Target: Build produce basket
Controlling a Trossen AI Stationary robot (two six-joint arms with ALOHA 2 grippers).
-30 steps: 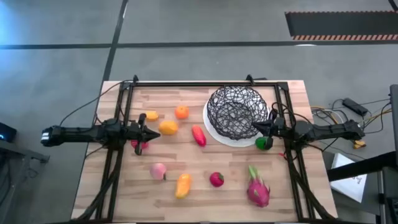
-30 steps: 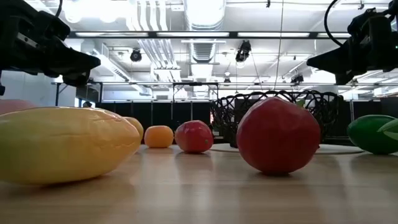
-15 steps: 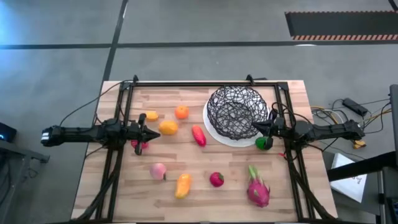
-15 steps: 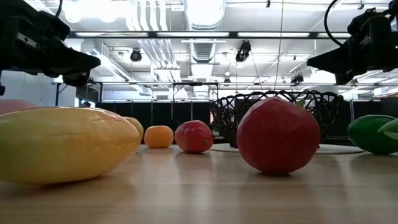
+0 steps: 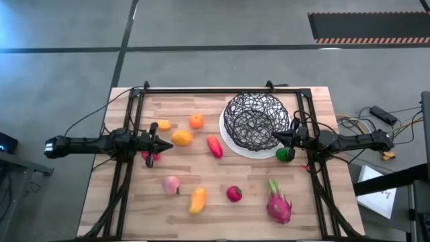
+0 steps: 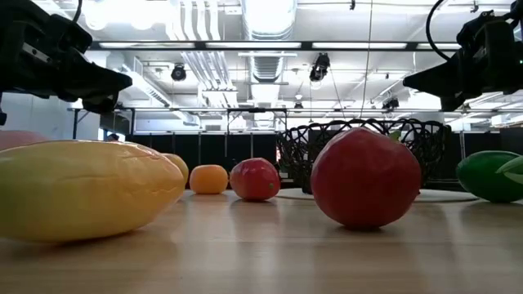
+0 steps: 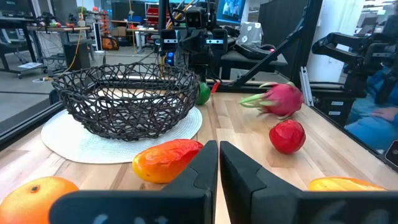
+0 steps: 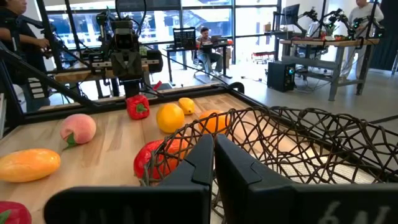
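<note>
The basket (image 5: pixel 256 122) is seen right of centre in the upper half of the high view, on its white plate (image 5: pixel 228 140), and nothing is seen inside it, so the filling is judged not yet begun. The produce is spread across the wooden table (image 5: pixel 134 202): a red piece (image 5: pixel 214 146) lies just left of the plate, an orange (image 5: pixel 195 121) and an orange-yellow piece (image 5: pixel 181 138) sit farther left, a small yellow one (image 5: pixel 164 125) beyond them, a peach (image 5: pixel 170 184), a mango (image 5: pixel 197 199), a red ball (image 5: pixel 234 193) and the dragon fruit (image 5: pixel 279 203) are ranged along the lower part, and a green piece (image 5: pixel 285 154) lies at the plate's lower right edge. The right gripper (image 5: pixel 277 137) is held at the basket's right rim, above the table and just beside the green piece; its fingers (image 8: pixel 242 167) are pressed together with nothing between them. The left gripper (image 5: pixel 163 144) is held at mid-left, close to the orange-yellow piece, likewise clenched on nothing, its fingers (image 7: pixel 205 171) meeting; a red pepper (image 5: pixel 150 156) is partly hidden beneath it. For a good first pick, the jaws must be opened well before descent, and the nearest piece is best taken by each arm: the green piece by the right, the orange-yellow piece by the left. Round pieces are likely to roll, so a centred grasp across the middle is advised. The mesh rim should be cleared from above before release, lest the wire be snagged or the basket be shoved off its plate.
</note>
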